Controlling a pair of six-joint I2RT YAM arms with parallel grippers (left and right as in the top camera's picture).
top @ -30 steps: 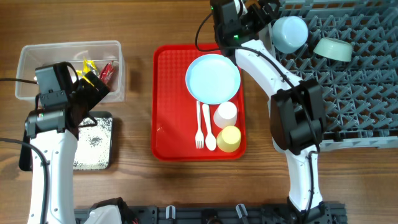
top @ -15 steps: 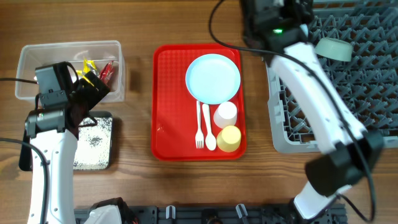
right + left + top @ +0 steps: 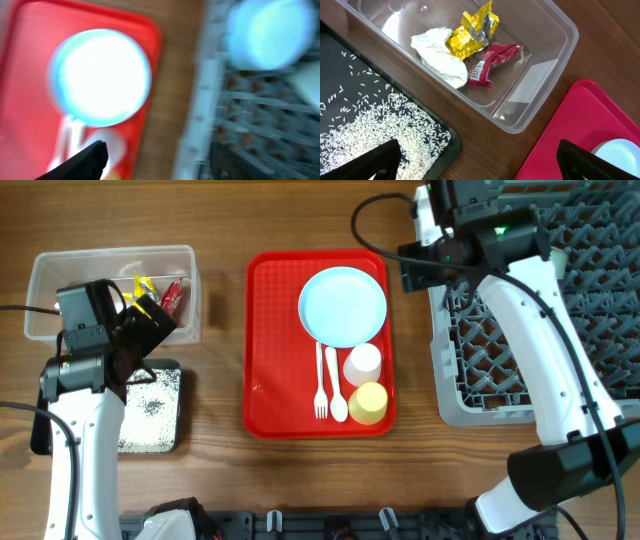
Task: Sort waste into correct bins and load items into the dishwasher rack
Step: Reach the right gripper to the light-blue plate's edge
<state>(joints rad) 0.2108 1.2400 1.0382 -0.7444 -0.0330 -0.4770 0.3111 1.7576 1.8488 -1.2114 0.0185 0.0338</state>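
Note:
The yellow foil wrapper (image 3: 472, 32), red-and-clear wrapper (image 3: 492, 60) and white tissue (image 3: 440, 60) lie in the clear tub (image 3: 110, 255). White rice grains (image 3: 380, 125) cover the black tray (image 3: 150, 410). My left gripper (image 3: 150, 325) hangs open and empty over the tub's near edge. The light blue plate (image 3: 343, 305), white cup (image 3: 363, 364), yellow cup (image 3: 368, 402), fork (image 3: 321, 385) and spoon (image 3: 336, 390) sit on the red tray (image 3: 270, 350). My right gripper (image 3: 420, 265) is open and empty between the plate and the grey rack (image 3: 470, 370). The blue bowl (image 3: 267, 32) sits in the rack; the green bowl is hidden in the overhead view.
The right arm (image 3: 540, 320) stretches across the rack's left half. Bare wood lies between the tub and the red tray, and along the front edge. The right wrist view is blurred by motion.
My right arm has swung away from the bowls at the rack's back, and its gripper now sits at the rack's left edge beside the plate. The left arm has not moved.

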